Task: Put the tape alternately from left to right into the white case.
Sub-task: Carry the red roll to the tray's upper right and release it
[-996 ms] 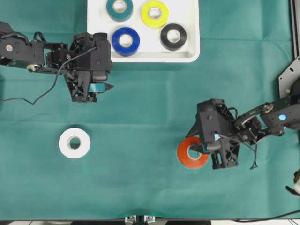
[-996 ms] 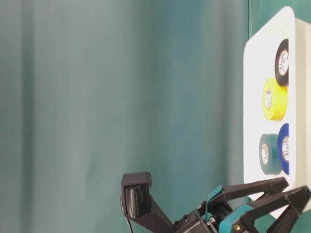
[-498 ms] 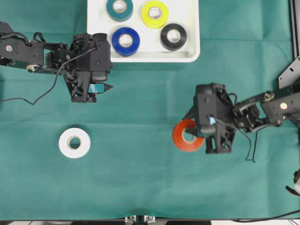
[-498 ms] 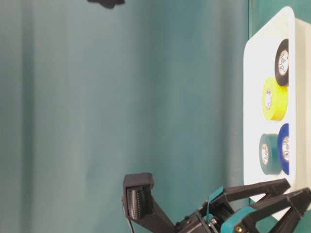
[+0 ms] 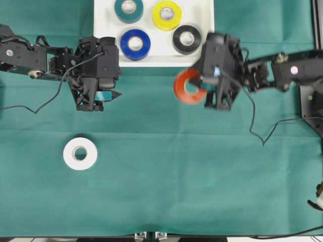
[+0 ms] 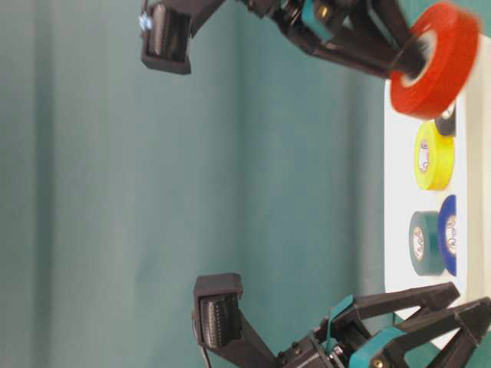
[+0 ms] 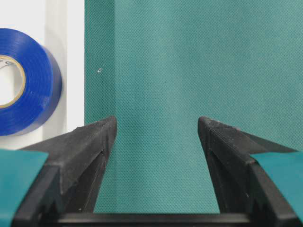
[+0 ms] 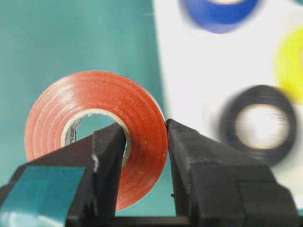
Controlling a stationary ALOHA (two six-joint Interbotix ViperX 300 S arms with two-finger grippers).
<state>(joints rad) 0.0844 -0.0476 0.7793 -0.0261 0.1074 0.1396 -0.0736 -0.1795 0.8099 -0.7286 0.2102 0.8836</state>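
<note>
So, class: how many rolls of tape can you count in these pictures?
6. Teal, yellow, blue and black lie in the white case; white lies on the cloth; orange-red is in the right gripper's fingers.

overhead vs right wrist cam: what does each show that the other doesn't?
Only overhead: the white roll alone on the green cloth, the teal roll in the white case, and the left claw, open and empty beside the case.
Only right wrist: how the grip sits, one finger inside the core, the other outside the roll's wall.
Both: right claw shut on the orange-red roll, plus the blue, yellow and black rolls in the case.
</note>
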